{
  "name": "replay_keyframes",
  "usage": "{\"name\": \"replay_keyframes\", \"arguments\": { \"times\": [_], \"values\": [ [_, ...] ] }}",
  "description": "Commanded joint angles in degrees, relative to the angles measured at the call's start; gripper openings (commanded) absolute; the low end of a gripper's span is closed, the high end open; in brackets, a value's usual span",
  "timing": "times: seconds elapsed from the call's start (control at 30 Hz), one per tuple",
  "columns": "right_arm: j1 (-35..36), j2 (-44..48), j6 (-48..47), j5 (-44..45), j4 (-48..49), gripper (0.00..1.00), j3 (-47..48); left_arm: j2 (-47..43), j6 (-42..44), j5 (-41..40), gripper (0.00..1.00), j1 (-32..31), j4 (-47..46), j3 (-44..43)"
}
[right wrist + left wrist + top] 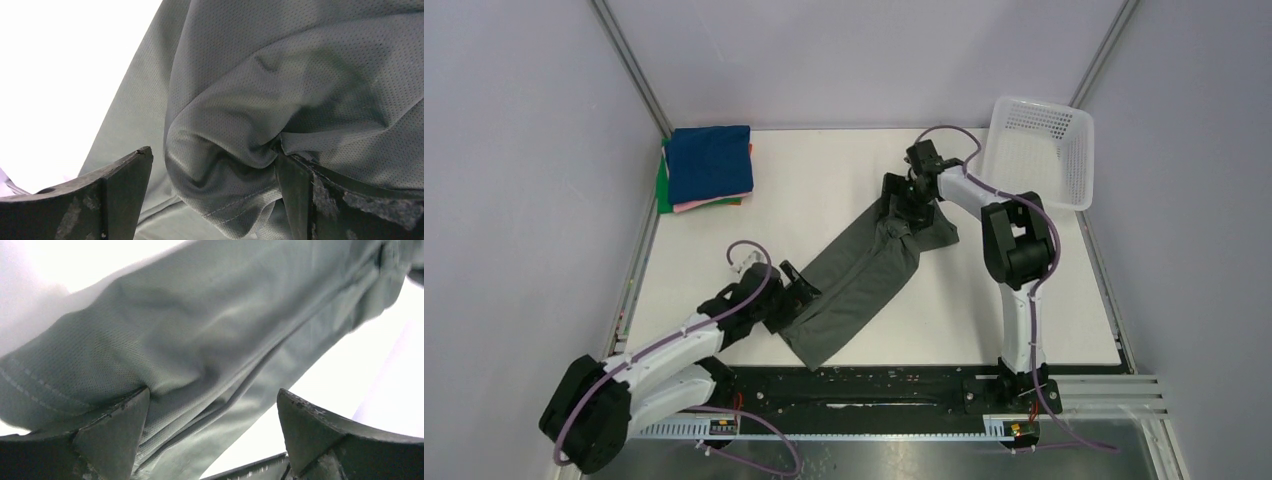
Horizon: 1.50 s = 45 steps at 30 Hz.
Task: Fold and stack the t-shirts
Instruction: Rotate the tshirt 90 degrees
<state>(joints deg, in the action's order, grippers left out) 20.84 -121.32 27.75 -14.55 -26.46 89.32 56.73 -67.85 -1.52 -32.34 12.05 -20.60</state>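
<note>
The dark grey-green t-shirt lies on the white counter at the middle of the frame. It is folded lengthwise into a long band that slants from lower centre up to the right, where it bunches into creases. Up close the cloth is a fine pinholed mesh with a stitched hem.

The left pincer sits at the band's lower left end, released, with its jaws spread wide over the fabric. The right pincer is at the bunched upper end, also released, with crumpled cloth between its parted jaws.

The stack of folded t-shirts rests in the upper left, navy on top with pink, orange and green edges beneath. A white mesh basket stands at the upper right.
</note>
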Motion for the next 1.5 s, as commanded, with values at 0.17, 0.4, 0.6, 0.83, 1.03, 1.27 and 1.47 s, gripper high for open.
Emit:
{"name": "replay_keyframes", "arguments": {
  "times": [0.17, 0.4, 0.6, 0.83, 1.03, 1.27, 1.47],
  "values": [
    [3.15, -16.79, -17.5, -0.86, -32.51, 0.99, 28.57, -3.41, -18.54, -7.65, 0.99, -21.1, 2.11, 2.76],
    [5.37, -18.71, -20.02, 4.48, -37.41, 0.99, 38.43, 10.11, -16.63, -7.64, 0.99, -32.48, 1.58, -7.73],
    [5.44, -11.26, -17.75, 15.75, -32.15, 0.99, 43.43, 9.1, -11.82, -10.83, 0.99, -35.67, 4.74, -13.68],
    [5.71, 6.12, -5.14, 17.65, -21.1, 0.99, 18.38, 3.83, -4.91, -20.19, 0.99, -35.29, 16.21, -19.33],
    [9.37, 18.2, 3.56, 9.88, -3.9, 0.99, -10.79, 5.33, 9.71, -14.4, 0.99, -30.32, 14.46, -20.97],
    [12.42, 12.74, 3.89, 7.86, -3.04, 0.99, -11.75, 17.95, 18.57, 3.33, 0.99, -25.78, 1.35, -21.03],
    [11.9, 4.75, 2.39, 7.62, -7.18, 1.0, -5.4, 26.9, 18.29, 9.34, 0.99, -23.26, -4.16, -20.85]
  ]
}}
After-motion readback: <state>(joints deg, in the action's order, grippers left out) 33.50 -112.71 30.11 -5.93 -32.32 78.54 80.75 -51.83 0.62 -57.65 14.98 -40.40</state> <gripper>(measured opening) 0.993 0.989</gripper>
